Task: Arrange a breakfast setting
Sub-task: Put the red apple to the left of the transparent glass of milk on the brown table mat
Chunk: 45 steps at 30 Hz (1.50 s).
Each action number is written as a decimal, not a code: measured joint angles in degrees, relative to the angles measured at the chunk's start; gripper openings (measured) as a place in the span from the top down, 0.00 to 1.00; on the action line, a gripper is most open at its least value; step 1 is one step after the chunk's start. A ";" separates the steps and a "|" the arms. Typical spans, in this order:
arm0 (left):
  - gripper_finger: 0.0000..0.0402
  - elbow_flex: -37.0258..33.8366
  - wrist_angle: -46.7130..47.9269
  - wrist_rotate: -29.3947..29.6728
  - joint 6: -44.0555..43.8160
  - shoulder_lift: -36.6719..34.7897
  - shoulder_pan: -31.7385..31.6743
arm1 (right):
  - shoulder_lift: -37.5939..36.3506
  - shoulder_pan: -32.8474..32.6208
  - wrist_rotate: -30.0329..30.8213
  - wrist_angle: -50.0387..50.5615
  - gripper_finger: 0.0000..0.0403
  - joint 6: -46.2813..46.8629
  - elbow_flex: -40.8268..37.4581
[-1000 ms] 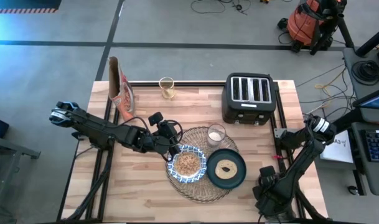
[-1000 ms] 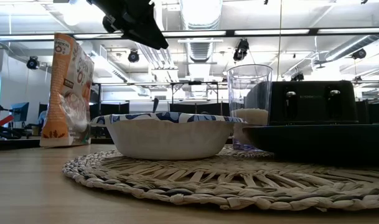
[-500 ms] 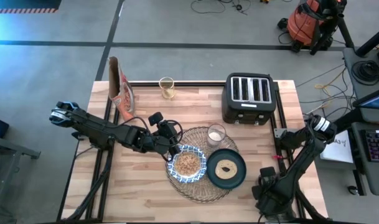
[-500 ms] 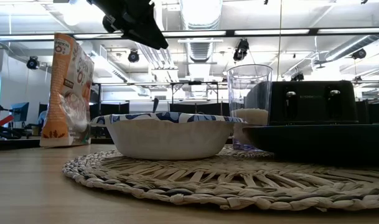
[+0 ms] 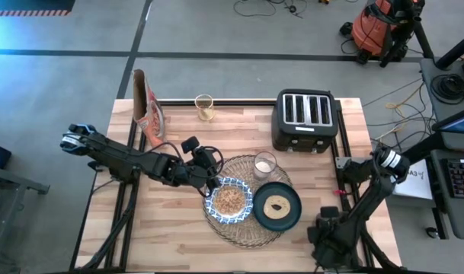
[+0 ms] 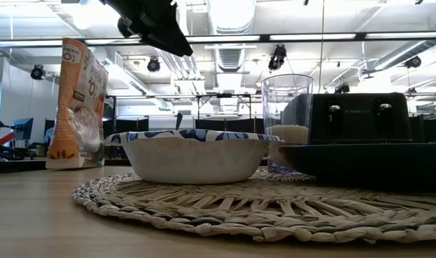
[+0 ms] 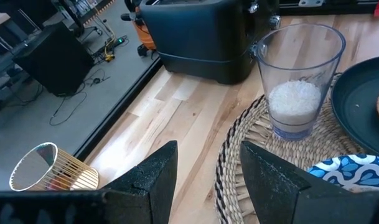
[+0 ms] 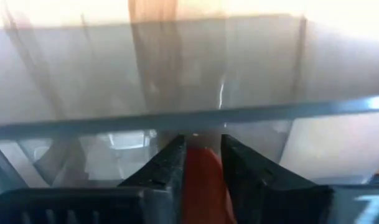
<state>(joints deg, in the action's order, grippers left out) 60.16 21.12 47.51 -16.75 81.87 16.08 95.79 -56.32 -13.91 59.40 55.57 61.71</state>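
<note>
A round woven placemat [image 5: 245, 230] lies on the wooden table. On it rest a blue-and-white bowl [image 5: 230, 201] holding cereal, a dark teal plate [image 5: 277, 207] carrying a round piece of bread, and a clear glass [image 7: 298, 81] with white stuff at its bottom. My left gripper [image 5: 212, 185] hovers open just left of the bowl, above the mat's left rim, with nothing between its fingers [image 7: 153, 177]. My right gripper [image 8: 203, 149] hangs over the table near its right edge, pointing down. Its fingers stand a narrow gap apart, with something red beyond them.
A black four-slot toaster [image 5: 305, 120] stands at the far right of the table. An orange cereal bag [image 5: 146, 110] stands at the far left. A small yellowish glass [image 5: 204, 106] sits near the far edge. Bare wood lies to the near left.
My right arm's wrist has turned a little where it stands, beside the table's right edge. The bowl, plate, glass and mat have stayed put.
</note>
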 joint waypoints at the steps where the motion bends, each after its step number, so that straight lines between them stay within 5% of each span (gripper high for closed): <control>1: 0.61 0.00 -0.07 0.00 -0.02 -0.06 -0.02 | 0.04 -0.04 0.00 0.00 0.75 0.00 0.00; 18: 0.61 0.00 -0.06 0.00 -0.04 -0.29 -0.07 | -2.64 0.05 0.42 0.35 0.52 11.01 1.04; 45: 0.61 5.84 3.50 0.00 2.97 -0.40 -0.07 | -10.49 -0.17 1.99 0.37 0.51 30.63 4.85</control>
<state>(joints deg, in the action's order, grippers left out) 66.00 24.62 47.51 -13.78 81.47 16.01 85.30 -56.49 -11.92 59.76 86.20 66.57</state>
